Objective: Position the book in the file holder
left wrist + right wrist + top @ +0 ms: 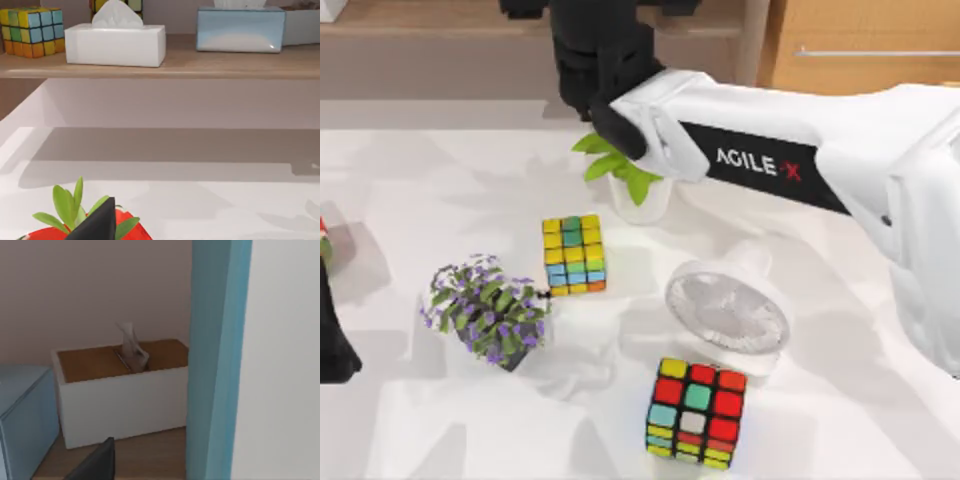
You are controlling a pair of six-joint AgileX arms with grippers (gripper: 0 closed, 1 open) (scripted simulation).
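Blue upright panel (215, 360), book or file holder I cannot tell, stands hard against the right gripper (595, 60), whose grip I cannot tell. Beyond it sits a white tissue box (120, 395); left gripper (332, 345) waits parked, grip equally unclear.

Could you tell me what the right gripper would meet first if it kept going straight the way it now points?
Probably the white tissue box on the wooden shelf, which lies ahead in the right wrist view; depth is unclear. A tall blue-edged panel stands close alongside.
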